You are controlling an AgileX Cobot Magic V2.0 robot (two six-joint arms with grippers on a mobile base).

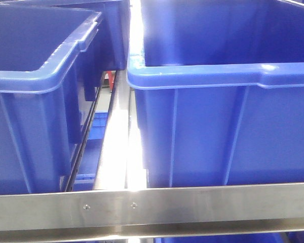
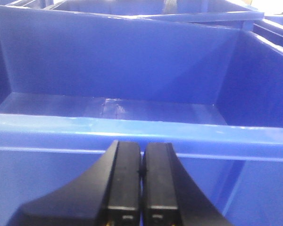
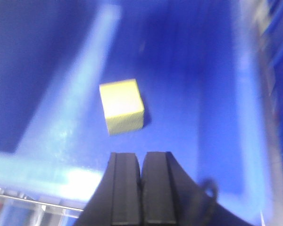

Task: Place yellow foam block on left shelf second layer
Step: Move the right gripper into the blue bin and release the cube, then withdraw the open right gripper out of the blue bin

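Pincer on my right arm (image 3: 141, 188) has its 2 black fingers pressed flat together and holds nothing. It hangs over a blue bin (image 3: 217, 94). I see the yellow foam block (image 3: 121, 106) sitting on the floor of that bin, alone, a little to the left of where the pincer points. Nothing touches it.

My left pincer (image 2: 141, 188) is pressed together too, with nothing in it. It sits just outside the near rim of another blue bin (image 2: 132, 134). I see nothing in the part of that bin that shows.

From the front view I see 2 blue bins side by side, the left bin (image 1: 40, 76) and the right bin (image 1: 218, 81), with a shiny metal rail (image 1: 192, 202) under them. I cannot tell from this which layer of the shelf it is, and neither arm shows here.

What could go wrong? I think the grab has not started. If I push the right pincer down while it is squeezed tight, it will bump the block and shove it away. The block is foam, so it may slide or tip. The block is off to the left, so I must line up first. The right wrist view is blurry, so I could miss. The bin walls are high and could catch my arm. I could also pick the wrong layer.
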